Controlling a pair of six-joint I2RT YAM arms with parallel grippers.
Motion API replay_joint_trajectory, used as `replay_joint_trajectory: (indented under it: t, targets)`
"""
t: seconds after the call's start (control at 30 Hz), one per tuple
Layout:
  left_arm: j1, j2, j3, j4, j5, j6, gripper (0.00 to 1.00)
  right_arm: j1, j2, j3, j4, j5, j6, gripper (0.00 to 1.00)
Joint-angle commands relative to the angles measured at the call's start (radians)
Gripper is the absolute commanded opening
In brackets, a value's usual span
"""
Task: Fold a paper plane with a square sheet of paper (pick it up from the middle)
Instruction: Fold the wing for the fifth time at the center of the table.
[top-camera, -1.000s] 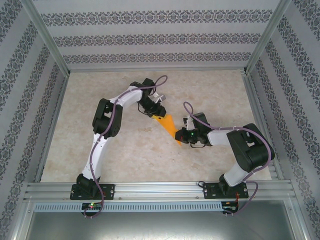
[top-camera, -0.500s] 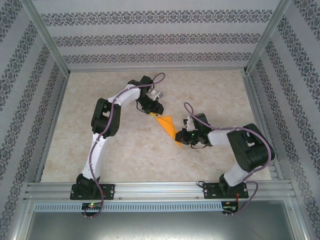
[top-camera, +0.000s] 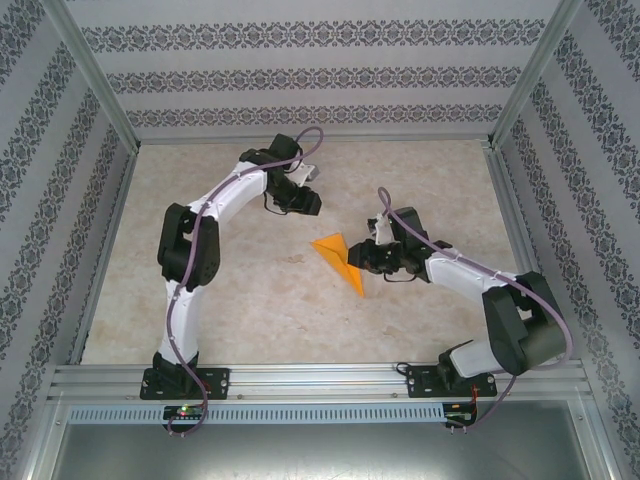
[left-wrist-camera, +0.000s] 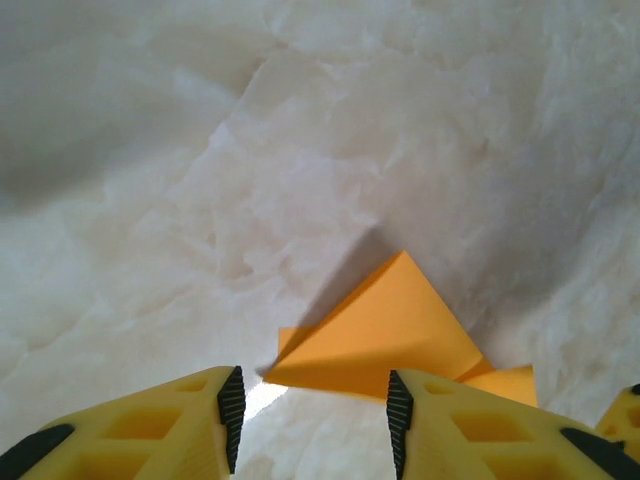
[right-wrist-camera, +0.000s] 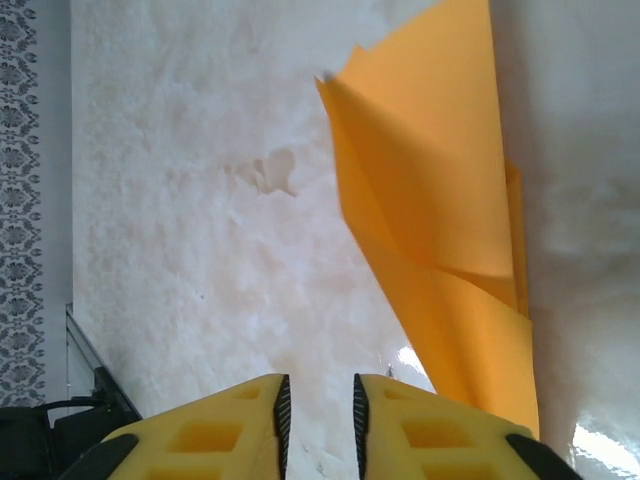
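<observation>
The paper plane lies on the table as a folded orange wedge, its point toward the near side and one flap raised. In the left wrist view its flap sits just beyond my fingertips. My left gripper is open and apart from it, on its far-left side, with nothing between the jaws. My right gripper stands at the paper's right edge, jaws a narrow gap apart over bare table. In the right wrist view the orange paper is ahead and to the right, outside the jaws.
The pale marbled table top is enclosed by patterned walls at the back and both sides. An aluminium rail carries both arm bases at the near edge.
My left gripper has drawn back toward the far left, away from the paper. The right gripper has opened off the paper and shifted up slightly. The paper now rests free on the table.
</observation>
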Motion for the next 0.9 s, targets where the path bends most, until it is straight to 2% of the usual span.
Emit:
replay_joint_trajectory:
  t: [0.0,0.2,0.43,0.73,0.87]
  targets:
    - [-0.025,-0.068,-0.084,0.054,-0.062,-0.054,0.47,-0.024,0.003,0.043,-0.118,0.053,-0.083,0.29]
    - [-0.052,-0.171,-0.244,0.147,-0.084,-0.141,0.49,-0.041,0.079,0.119,-0.199,0.137,-0.188,0.35]
    - [-0.083,-0.25,-0.395,0.292,-0.067,-0.247,0.53,-0.049,0.192,0.171,-0.189,0.112,-0.243,0.39]
    - [-0.147,-0.206,-0.393,0.317,-0.086,-0.325,0.54,-0.041,0.273,0.177,-0.136,0.009,-0.255,0.42]
    - [-0.171,-0.174,-0.359,0.271,-0.095,-0.324,0.54,-0.032,0.294,0.174,-0.125,-0.022,-0.258,0.41]
